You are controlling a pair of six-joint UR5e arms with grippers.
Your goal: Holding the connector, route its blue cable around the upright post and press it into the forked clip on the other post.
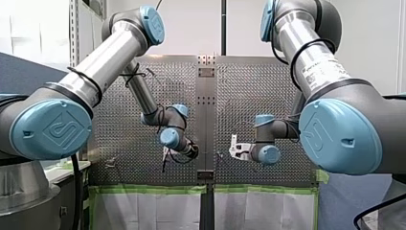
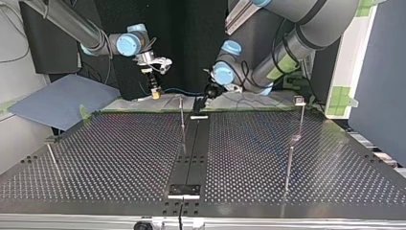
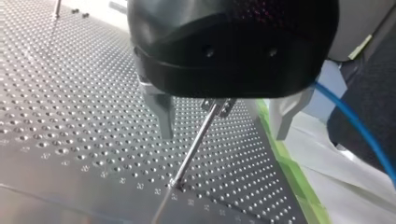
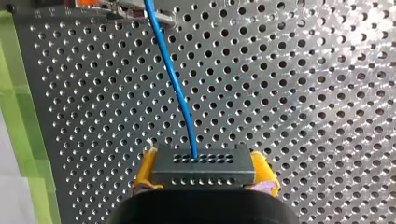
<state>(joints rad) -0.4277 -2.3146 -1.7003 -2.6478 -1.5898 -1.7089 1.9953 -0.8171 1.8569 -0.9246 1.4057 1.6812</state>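
My right gripper [image 4: 204,176] is clamped on the hard little connector [image 4: 203,162], near the post [image 3: 194,142]. Its blue cable [image 4: 175,88] looks thin, light and bendy, so pull by the connector. My left gripper [image 3: 223,133] has its fingers apart, close to that post.

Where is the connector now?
The connector is clamped between my right gripper's yellow pads, at the top view's left near the table's far edge.

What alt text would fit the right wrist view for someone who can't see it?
My right gripper, yellow pads showing, is shut on a dark connector. Its blue cable runs ahead over the perforated table.
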